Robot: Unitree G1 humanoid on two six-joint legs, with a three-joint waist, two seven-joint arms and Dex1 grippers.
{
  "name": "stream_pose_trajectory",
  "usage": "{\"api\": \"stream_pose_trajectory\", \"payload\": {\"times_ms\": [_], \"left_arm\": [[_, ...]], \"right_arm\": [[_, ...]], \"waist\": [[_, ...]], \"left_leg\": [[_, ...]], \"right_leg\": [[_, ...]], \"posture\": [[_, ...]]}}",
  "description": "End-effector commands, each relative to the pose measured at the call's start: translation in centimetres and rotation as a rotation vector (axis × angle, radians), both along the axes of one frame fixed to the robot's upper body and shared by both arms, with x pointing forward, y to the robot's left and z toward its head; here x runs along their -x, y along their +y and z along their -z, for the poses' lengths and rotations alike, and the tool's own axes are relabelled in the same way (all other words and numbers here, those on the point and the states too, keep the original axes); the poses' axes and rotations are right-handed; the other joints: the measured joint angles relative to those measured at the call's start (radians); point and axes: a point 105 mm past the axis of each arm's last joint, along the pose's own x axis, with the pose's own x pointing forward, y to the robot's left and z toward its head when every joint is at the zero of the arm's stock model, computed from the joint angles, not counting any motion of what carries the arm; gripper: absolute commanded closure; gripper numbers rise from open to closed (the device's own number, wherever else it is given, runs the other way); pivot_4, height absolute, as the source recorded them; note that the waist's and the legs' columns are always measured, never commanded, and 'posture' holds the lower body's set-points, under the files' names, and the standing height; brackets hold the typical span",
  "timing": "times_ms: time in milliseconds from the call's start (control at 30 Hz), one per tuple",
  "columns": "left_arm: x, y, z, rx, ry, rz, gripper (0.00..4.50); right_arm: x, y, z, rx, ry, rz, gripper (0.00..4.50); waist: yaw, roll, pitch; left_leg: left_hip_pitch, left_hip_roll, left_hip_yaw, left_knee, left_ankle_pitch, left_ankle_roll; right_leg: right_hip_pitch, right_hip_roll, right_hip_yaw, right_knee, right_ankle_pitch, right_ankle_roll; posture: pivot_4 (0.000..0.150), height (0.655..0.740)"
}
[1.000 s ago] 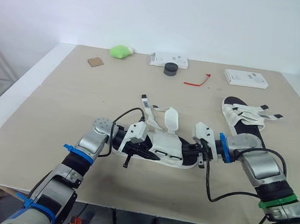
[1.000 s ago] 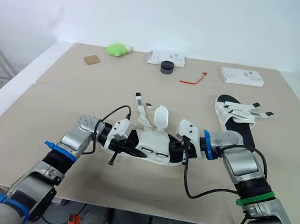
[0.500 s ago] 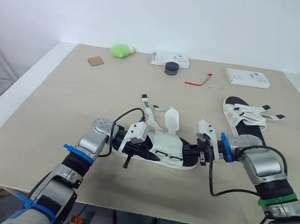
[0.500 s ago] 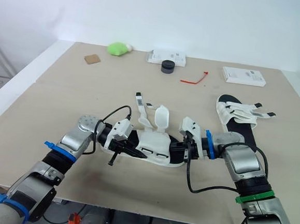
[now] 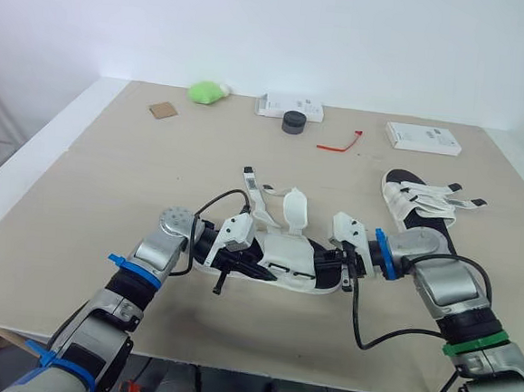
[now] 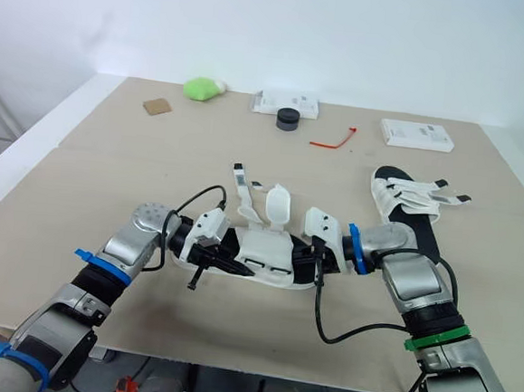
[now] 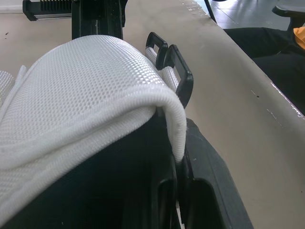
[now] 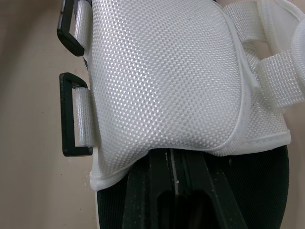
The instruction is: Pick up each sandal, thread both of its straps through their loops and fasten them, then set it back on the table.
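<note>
A white mesh sandal with a black sole (image 5: 287,252) sits low over the table (image 5: 109,175) near its front edge, held between both grippers. My left gripper (image 5: 249,264) is shut on the edge of its white upper at one end and my right gripper (image 5: 327,263) is shut on the other end. Its two straps (image 5: 295,208) stand up loose, out of the black loops (image 8: 74,114) on the sandal's side. The loops (image 7: 178,71) are empty in the left wrist view too. A second sandal (image 5: 420,208) lies flat to the right, its straps folded across it.
Along the far edge lie a green lump (image 5: 207,92), a brown card square (image 5: 163,109), a white box (image 5: 290,106) with a black puck (image 5: 293,121), a red tie (image 5: 341,143) and another white box (image 5: 421,138). Bare tabletop stretches to the left.
The camera has shifted a little. My right gripper has stayed still on the sandal. The left gripper and the loose straps look the same.
</note>
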Motion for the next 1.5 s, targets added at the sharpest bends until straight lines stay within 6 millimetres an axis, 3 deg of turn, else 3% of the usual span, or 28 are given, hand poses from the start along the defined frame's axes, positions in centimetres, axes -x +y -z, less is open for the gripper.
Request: {"api": "stream_pose_trajectory", "payload": {"times_ms": [33,433,633,700,800,1033,1133,1233,1300,1400,1500], "left_arm": [[0.9,-1.3,-0.9,0.066,0.000,0.059,4.50],[-0.3,0.1,-2.2,0.089,-0.059,-0.015,4.50],[0.8,1.5,-2.3,0.062,-0.025,0.022,2.33],[1.1,1.7,-2.5,0.065,-0.011,0.023,1.28],[1.0,2.2,-3.0,0.074,-0.016,-0.019,0.05],[0.6,5.8,-5.9,0.068,0.067,-0.147,0.05],[0.2,7.9,-8.6,0.109,0.329,-0.237,0.05],[-3.2,9.1,-10.8,0.248,0.529,-0.423,0.05],[-5.4,9.3,-10.8,0.289,0.574,-0.543,0.05],[-6.7,8.7,-11.0,0.322,0.616,-0.596,0.05],[-8.2,7.7,-9.8,0.257,0.692,-0.691,0.05]], "right_arm": [[1.1,-0.7,4.7,0.123,0.134,0.042,4.45],[0.9,-0.7,4.7,0.115,0.134,0.046,4.45],[0.6,-0.6,4.6,0.104,0.134,0.054,4.50],[0.5,-0.7,4.5,0.103,0.133,0.050,4.50],[0.4,-0.6,4.3,0.100,0.130,0.052,4.50],[0.3,-0.5,4.1,0.091,0.125,0.049,4.50],[0.4,-0.3,4.1,0.085,0.127,0.046,4.50],[0.5,-0.1,4.4,0.084,0.131,0.039,4.50],[0.6,0.1,4.5,0.081,0.132,0.037,4.50],[0.6,0.2,4.6,0.081,0.132,0.035,4.50],[0.5,0.4,4.5,0.080,0.128,0.034,4.50]], "waist": [[0.000,0.000,-0.001],[-0.002,-0.001,-0.001],[-0.010,-0.002,-0.001],[-0.011,-0.002,-0.001],[-0.011,-0.003,-0.001],[-0.011,-0.004,0.000],[-0.011,-0.005,0.000],[-0.011,-0.009,0.002],[-0.011,-0.010,0.001],[-0.016,-0.010,0.001],[-0.018,-0.014,0.002]], "left_leg": [[0.000,0.000,0.000,0.000,0.000,0.000],[0.000,0.002,0.000,0.000,0.000,-0.001],[0.000,0.005,0.001,-0.001,-0.001,-0.001],[0.001,0.006,0.001,-0.003,-0.001,-0.001],[0.001,0.007,0.001,-0.004,-0.001,-0.001],[0.000,0.011,0.004,-0.004,-0.002,-0.003],[0.001,0.012,0.005,-0.004,-0.003,-0.005],[0.000,0.012,0.003,-0.004,-0.003,-0.005],[0.001,0.011,0.001,-0.004,-0.004,-0.006],[0.003,0.011,0.000,-0.004,-0.004,-0.006],[0.003,0.013,0.000,-0.005,-0.005,-0.008]], "right_leg": [[0.000,0.000,0.000,0.000,0.000,0.000],[-0.001,0.000,0.000,0.000,0.000,0.000],[-0.003,0.001,-0.002,0.000,0.001,-0.002],[-0.004,0.001,-0.002,0.000,0.002,-0.003],[-0.004,0.002,-0.003,0.000,0.002,-0.004],[-0.006,0.002,-0.004,0.000,0.002,-0.004],[-0.006,0.001,-0.005,0.000,0.002,-0.004],[-0.007,0.001,-0.007,-0.001,0.001,-0.004],[-0.006,0.000,-0.011,-0.002,0.001,-0.004],[-0.005,-0.001,-0.012,-0.004,0.002,-0.004],[-0.005,0.002,-0.013,-0.005,0.005,-0.005]], "posture": [[0.150,0.7400],[0.150,0.7400],[0.150,0.7400],[0.150,0.7400],[0.150,0.7400],[0.150,0.7400],[0.150,0.7400],[0.150,0.7400],[0.150,0.7400],[0.150,0.7400],[0.150,0.7400]]}}
